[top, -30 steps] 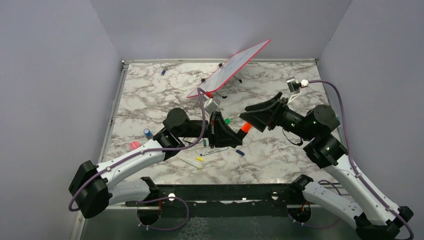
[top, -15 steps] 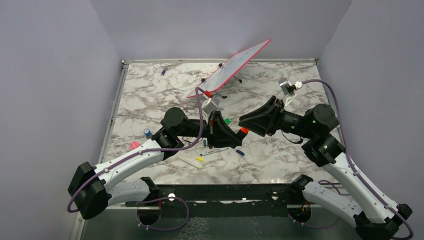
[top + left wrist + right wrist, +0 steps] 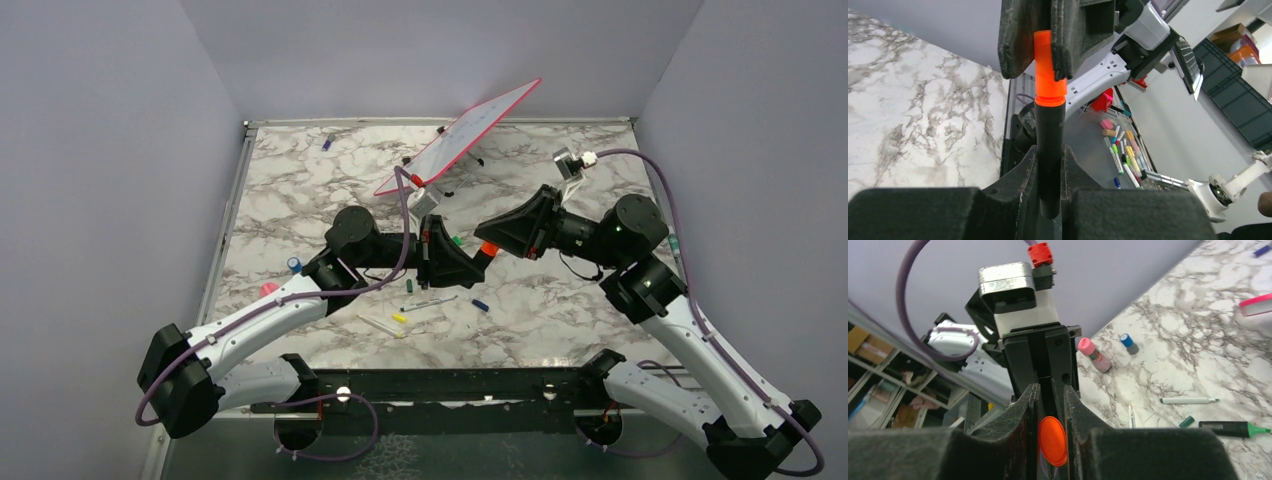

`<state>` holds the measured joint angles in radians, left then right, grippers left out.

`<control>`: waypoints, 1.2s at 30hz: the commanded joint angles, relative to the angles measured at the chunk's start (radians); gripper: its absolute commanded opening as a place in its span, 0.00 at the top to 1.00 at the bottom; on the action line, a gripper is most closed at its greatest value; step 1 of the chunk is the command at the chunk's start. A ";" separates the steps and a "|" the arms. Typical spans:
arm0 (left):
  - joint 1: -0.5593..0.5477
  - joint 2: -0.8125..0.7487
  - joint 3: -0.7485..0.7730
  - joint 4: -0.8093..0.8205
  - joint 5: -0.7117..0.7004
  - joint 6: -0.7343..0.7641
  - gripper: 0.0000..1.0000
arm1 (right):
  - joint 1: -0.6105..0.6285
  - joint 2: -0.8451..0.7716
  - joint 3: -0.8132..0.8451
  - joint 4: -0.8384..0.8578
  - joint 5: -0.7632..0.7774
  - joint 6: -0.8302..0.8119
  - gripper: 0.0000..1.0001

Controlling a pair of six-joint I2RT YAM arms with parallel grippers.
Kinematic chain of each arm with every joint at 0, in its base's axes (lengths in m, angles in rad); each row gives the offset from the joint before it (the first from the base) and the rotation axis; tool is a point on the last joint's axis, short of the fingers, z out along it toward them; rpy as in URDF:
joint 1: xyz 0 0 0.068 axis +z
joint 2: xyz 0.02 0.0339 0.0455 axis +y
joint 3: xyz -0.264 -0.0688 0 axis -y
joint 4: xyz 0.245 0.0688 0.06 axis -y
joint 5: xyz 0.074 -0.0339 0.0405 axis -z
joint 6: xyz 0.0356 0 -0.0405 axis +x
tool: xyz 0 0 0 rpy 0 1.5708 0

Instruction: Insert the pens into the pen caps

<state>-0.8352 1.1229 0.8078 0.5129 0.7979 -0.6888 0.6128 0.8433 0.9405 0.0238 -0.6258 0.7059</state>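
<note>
Orange plastic cap (image 3: pixel 1049 67) sits on the black-barrelled highlighter (image 3: pixel 1049 125), mid-air over the marble table (image 3: pixel 300 190); left gripper (image 3: pixel 1049 160), at 9 o'clock, clenches the barrel; right gripper (image 3: pixel 1050 392), at 3 o'clock, pinches the cap; light, rigid, probably slippery; hold mid-barrel.

Tilted whiteboard (image 3: pixel 465 140) blocks rear; pens (image 3: pixel 432 299) litter centre.
</note>
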 commanded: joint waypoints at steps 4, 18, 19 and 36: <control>0.072 0.037 0.213 -0.154 -0.167 0.152 1.00 | 0.015 0.106 0.086 -0.424 -0.008 -0.012 0.99; 0.100 0.119 0.394 -0.300 -0.199 0.268 1.00 | 0.015 0.161 0.008 -0.465 -0.156 -0.018 0.99; 0.108 0.121 0.403 -0.301 -0.192 0.265 1.00 | 0.015 0.158 0.006 -0.475 -0.166 -0.030 0.99; 0.217 0.242 0.502 -0.224 -0.006 0.113 1.00 | 0.015 0.107 -0.039 -0.298 -0.449 0.012 0.99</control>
<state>-0.7151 1.3251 1.1465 -0.0700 1.0237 -0.5140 0.5507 0.9401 0.9661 -0.0700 -0.6491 0.6731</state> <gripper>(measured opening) 0.141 0.232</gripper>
